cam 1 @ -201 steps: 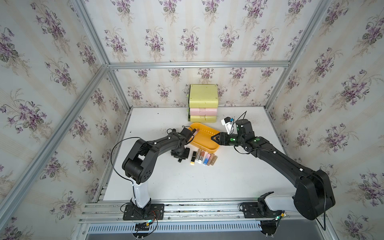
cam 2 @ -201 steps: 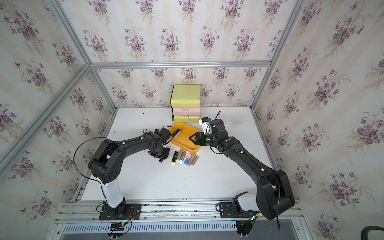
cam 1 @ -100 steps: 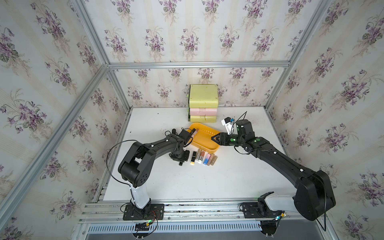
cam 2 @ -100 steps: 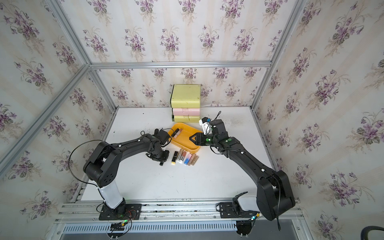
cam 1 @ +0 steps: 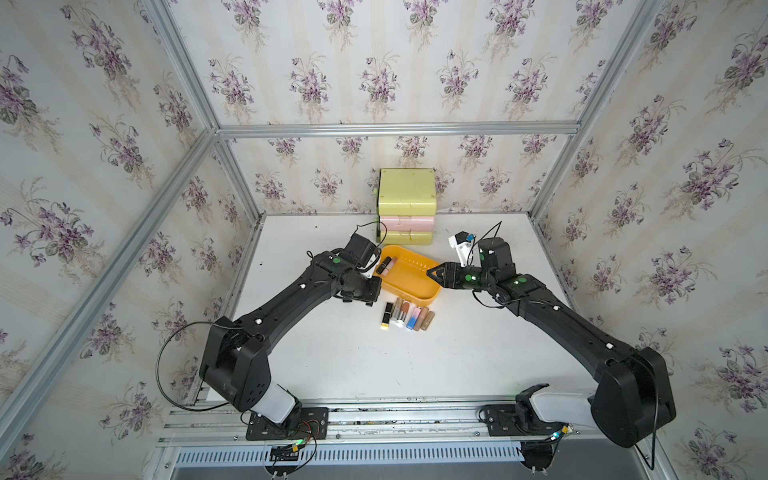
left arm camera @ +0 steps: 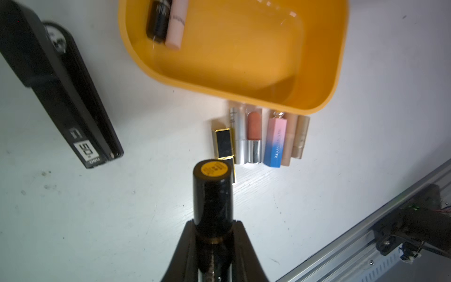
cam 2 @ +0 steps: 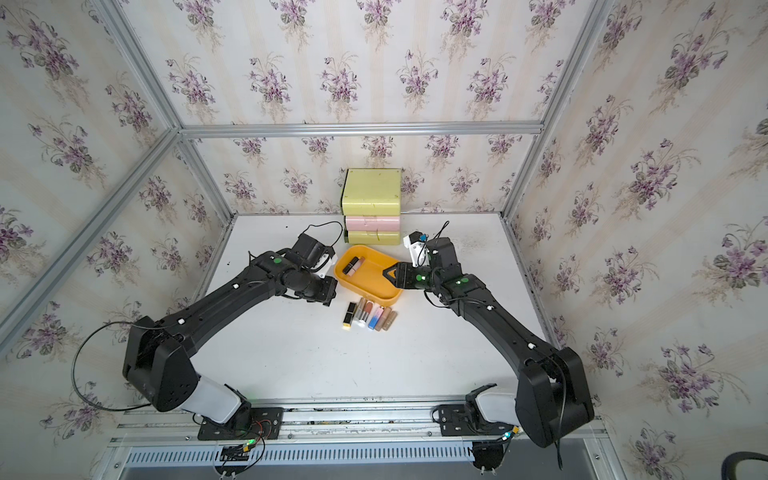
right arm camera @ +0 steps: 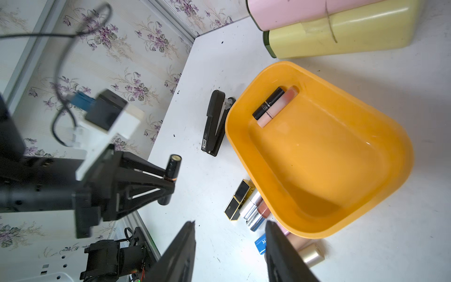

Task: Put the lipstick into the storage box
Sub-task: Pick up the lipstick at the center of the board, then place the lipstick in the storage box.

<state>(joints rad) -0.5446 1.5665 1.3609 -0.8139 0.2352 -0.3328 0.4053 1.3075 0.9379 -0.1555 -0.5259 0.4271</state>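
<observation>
Nearest the front rail, on the white table [cam 1: 332,365], we find a row of six loose lipsticks [cam 1: 406,314] lying side by side, long axes near to far, their far ends just beside the near wall of the storage box [cam 1: 415,276]. Just left of that row, the left gripper [left arm camera: 212,228] is pinched on the black lipstick [left arm camera: 211,195], low on its barrel. The barrel crosses the fingers at a right angle, with its yellow-labelled end toward the wrist camera. Its lower end is clear of the table. From this grip the storage box lies to the right and slightly farther away, its long axis running far left to near right. We therefore judge that the left arm, which has the load, must carry it over the near-left wall before releasing. A black stapler [right arm camera: 214,124] lies on the table left of the box, beside that path rather than across it. The right gripper [cam 1: 430,274] hovers at the right end of the box, jaws spread and empty. Inside the box, a black tube [right arm camera: 268,103] and a pink tube [right arm camera: 277,109] lie touching against the far-left wall, and the remaining floor is bare. Farthest back, a yellow-and-pink drawer unit [cam 1: 407,208] stands at the wall.
</observation>
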